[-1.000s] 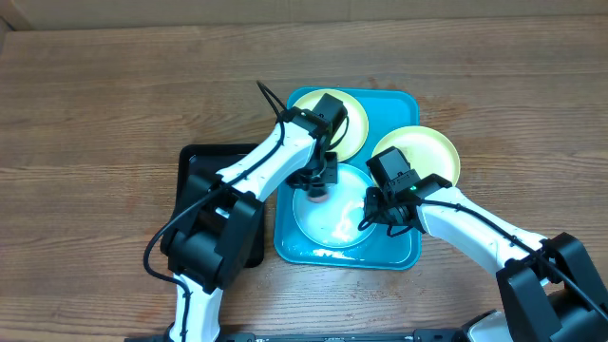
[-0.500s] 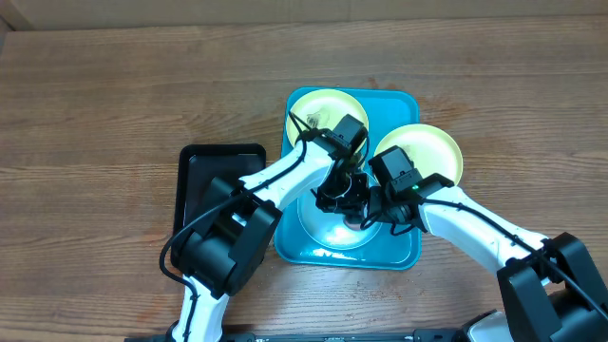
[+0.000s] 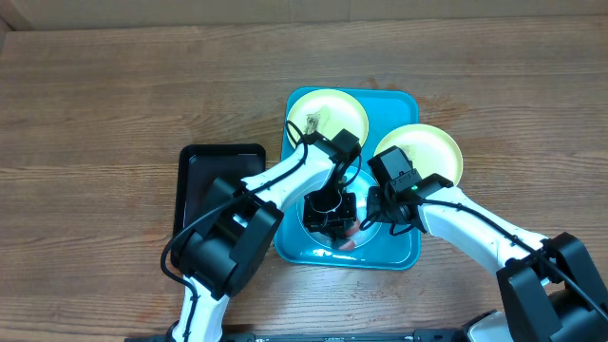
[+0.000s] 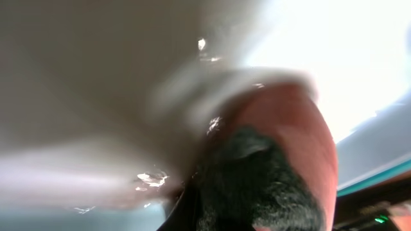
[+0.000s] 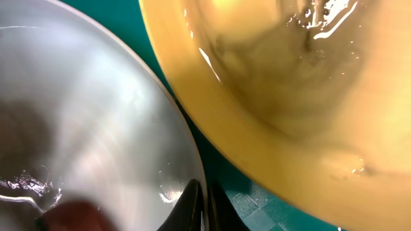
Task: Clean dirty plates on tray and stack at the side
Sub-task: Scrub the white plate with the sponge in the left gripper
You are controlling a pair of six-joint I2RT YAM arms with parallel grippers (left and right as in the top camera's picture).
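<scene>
Plates (image 3: 332, 106): three round, two pale yellow-green and one white, on or at a bright blue tray (image 3: 389, 255) on a wooden table (image 3: 95, 114). At far left a smaller black tray (image 3: 199, 171) sits just beside the blue one. In the blue tray's near half lies the near plate (image 5: 96, 109), glossy and white under glare. The left gripper (image 3: 332, 217) is over it, clamped on a reddish sponge (image 4: 295, 147) with a dark patch; that wrist view is blurred. Behind, at the tray's far end, the far plate (image 3: 337, 103) carries a small smear. The right gripper (image 5: 204, 206) is pinched onto the near plate's right rim. Farthest right, the right plate (image 3: 423, 147) overlaps the tray's right edge, its bowl streaked with brownish smears
</scene>
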